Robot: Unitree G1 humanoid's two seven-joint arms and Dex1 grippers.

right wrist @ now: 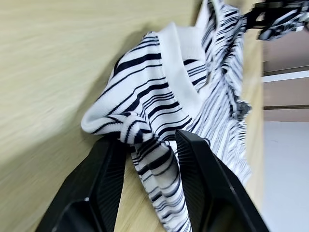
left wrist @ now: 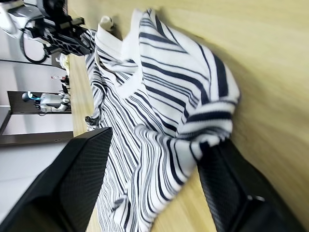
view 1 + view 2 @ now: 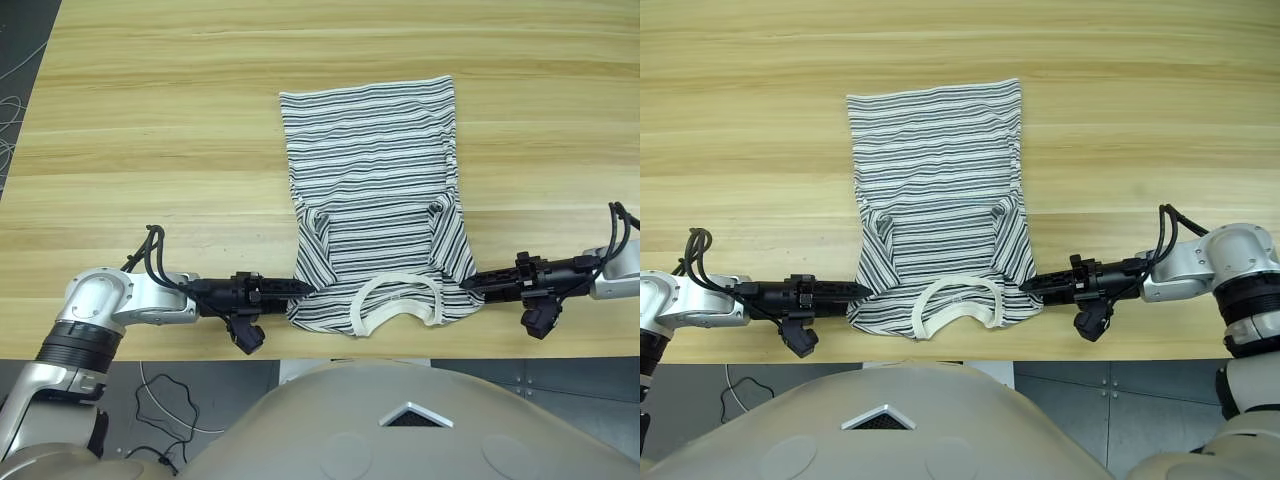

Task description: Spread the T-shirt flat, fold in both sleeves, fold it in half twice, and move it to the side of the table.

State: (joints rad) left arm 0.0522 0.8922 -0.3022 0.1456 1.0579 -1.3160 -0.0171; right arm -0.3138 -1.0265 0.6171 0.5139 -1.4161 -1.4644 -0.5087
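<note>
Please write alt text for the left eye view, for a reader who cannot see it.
A striped T-shirt lies on a wooden table, sleeves folded in, collar nearest the robot. The left gripper and right gripper meet its two shoulder corners.
</note>
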